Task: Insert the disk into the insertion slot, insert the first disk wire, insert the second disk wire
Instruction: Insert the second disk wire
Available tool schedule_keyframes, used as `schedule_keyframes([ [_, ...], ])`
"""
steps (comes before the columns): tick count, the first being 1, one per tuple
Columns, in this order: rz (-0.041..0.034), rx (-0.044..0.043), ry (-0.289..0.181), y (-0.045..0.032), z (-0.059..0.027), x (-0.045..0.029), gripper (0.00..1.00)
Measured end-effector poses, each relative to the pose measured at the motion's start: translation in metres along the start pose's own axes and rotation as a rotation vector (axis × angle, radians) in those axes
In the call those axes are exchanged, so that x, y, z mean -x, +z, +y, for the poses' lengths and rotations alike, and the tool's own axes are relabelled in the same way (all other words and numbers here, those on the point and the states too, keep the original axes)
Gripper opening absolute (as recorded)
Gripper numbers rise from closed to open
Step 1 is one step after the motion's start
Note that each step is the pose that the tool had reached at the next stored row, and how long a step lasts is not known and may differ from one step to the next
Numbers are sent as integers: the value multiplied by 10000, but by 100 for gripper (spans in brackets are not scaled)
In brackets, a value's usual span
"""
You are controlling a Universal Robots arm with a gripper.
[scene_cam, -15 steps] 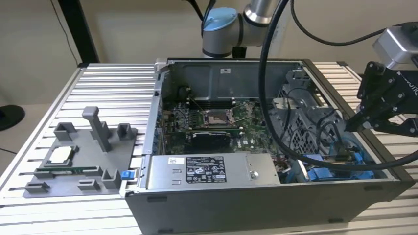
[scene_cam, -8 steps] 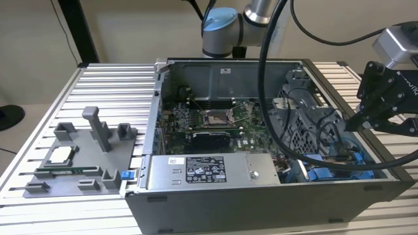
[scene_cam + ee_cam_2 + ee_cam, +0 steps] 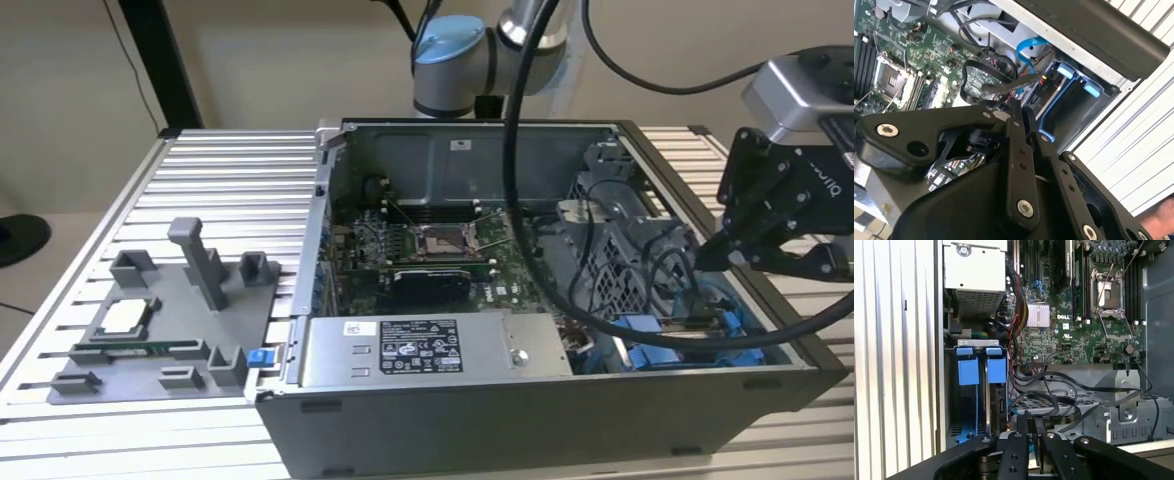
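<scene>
One gripper (image 3: 1030, 426), fingers nearly pinched together in both wrist views; can't tell if it's got hold of anything. Two blue carrier tabs (image 3: 982, 369) sit side by side in the slot (image 3: 975, 432), with the disk (image 3: 999, 405) edge-on under one. The exterior view adds one grey tray (image 3: 147, 345) with posts beside the case (image 3: 534, 410).
</scene>
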State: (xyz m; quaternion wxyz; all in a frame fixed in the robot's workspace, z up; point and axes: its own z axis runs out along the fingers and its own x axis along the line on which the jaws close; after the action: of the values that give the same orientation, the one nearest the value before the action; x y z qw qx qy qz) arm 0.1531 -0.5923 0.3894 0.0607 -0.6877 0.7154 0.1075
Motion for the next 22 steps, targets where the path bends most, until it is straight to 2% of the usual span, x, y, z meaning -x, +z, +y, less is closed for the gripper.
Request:
schedule_keyframes([
  [5,73,-46,-8,23,103,-16,0],
  [10,240,-144,-19,44,174,-29,0],
  [15,549,-179,-8,63,196,-37,0],
  [22,1009,-280,0,82,210,-44,0],
])
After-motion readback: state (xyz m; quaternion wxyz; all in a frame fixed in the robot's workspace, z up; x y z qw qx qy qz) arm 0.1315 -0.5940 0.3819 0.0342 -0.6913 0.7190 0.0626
